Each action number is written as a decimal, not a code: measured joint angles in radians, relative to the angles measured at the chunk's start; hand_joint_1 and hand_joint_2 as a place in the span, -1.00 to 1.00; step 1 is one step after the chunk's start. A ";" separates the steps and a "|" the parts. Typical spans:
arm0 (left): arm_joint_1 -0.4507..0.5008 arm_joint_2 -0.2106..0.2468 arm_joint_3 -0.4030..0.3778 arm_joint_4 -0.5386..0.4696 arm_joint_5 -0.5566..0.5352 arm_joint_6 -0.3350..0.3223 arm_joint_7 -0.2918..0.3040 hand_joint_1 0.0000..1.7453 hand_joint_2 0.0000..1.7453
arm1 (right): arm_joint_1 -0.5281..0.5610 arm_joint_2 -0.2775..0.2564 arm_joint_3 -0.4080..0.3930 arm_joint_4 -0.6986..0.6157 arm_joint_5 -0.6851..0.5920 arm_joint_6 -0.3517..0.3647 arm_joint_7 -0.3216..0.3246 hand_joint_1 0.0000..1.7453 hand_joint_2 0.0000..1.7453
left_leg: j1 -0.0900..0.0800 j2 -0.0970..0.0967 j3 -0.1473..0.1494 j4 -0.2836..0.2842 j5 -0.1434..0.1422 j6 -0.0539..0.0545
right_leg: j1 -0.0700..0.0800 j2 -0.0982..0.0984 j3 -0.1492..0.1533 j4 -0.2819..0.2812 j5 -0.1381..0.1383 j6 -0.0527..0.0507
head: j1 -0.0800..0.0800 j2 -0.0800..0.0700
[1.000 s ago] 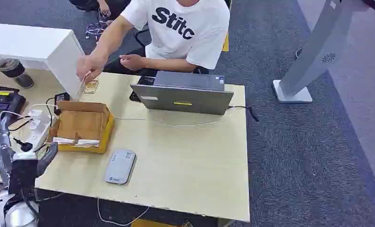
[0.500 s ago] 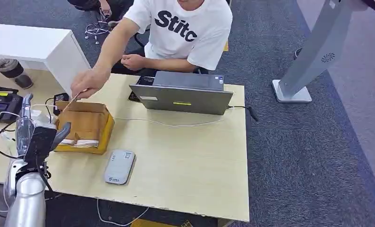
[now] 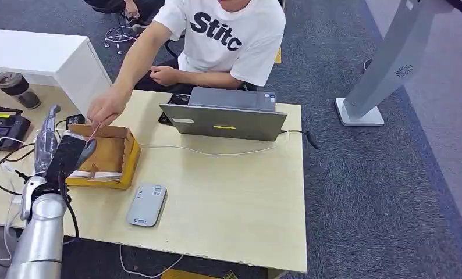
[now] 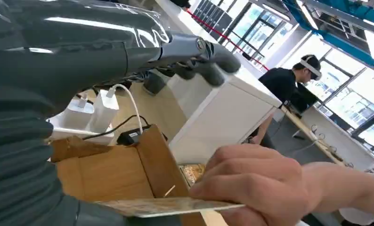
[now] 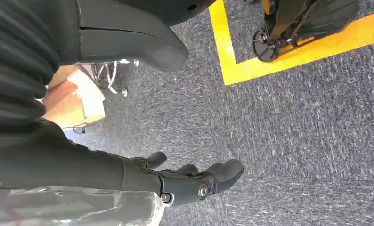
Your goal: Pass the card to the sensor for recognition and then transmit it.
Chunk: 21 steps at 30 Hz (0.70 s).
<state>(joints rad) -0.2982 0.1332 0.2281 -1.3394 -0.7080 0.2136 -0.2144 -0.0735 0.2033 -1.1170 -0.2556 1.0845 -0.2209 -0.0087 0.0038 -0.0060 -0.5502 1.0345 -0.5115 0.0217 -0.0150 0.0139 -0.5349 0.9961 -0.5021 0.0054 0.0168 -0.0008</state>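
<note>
Head view: the left robot hand [image 3: 63, 152] is raised over the left end of the pale wooden surface [image 3: 228, 197], fingers spread apart and holding nothing, its thumb reaching over the near corner of the open brown cardboard box [image 3: 103, 156]; the silver left arm [image 3: 39, 238] rises to it from the lower left corner. The person's hand [image 3: 105, 109] reaches down to that same spot and pinches the thin pale card [image 3: 92, 133] by one end, the card's free end pointing at the robot hand's thumb; in the left wrist view the patterned card [image 4: 168, 205] lies flat just beside the thick grey thumb [image 4: 105, 217], edge toward it, though whether they touch I cannot tell; the darker fingers [image 4: 208, 61] stretch out above, apart from the card. The flat grey rounded sensor device [image 3: 147, 204] lies on the surface near the box, closer to the robot; a grey laptop [image 3: 226, 113] stands further along, in front of the seated person in a white printed T-shirt [image 3: 231, 35]; a white cable [image 3: 217, 152] trails across from the box toward the laptop. In the right wrist view the right robot hand [image 5: 185, 179] hangs over grey carpet [image 5: 293, 136], fingers extended and empty, near a yellow floor line [image 5: 232, 61].
</note>
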 joint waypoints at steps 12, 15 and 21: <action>0.004 -0.017 -0.004 0.000 0.000 -0.002 -0.020 1.00 1.00 | 0.000 0.000 0.000 0.000 0.017 0.009 -0.003 -1.00 1.00 | 0.000 0.000 0.000 0.000 0.000 0.000 | 0.000 0.000 0.000 0.000 0.000 0.000 | 0.000 0.000; 0.003 -0.021 -0.004 0.000 -0.007 -0.008 -0.024 1.00 1.00 | 0.000 0.000 0.000 0.000 0.028 0.017 -0.002 -1.00 1.00 | 0.000 0.000 0.000 0.000 0.000 0.000 | 0.000 0.000 0.000 0.000 0.000 0.000 | 0.000 0.000; -0.009 -0.032 -0.004 -0.001 -0.033 -0.026 -0.026 1.00 1.00 | -0.002 -0.003 0.001 -0.001 0.035 0.040 -0.004 -1.00 1.00 | 0.000 0.000 0.000 0.000 0.000 0.000 | 0.000 0.000 0.000 0.000 0.000 0.000 | 0.000 0.000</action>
<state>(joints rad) -0.3071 0.1015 0.2243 -1.3401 -0.7408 0.1873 -0.2407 -0.0751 0.2003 -1.1155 -0.2564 1.1200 -0.1809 -0.0126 0.0036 -0.0058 -0.5502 1.0345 -0.5116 0.0219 -0.0151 0.0140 -0.5350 0.9961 -0.5021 0.0054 0.0168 -0.0008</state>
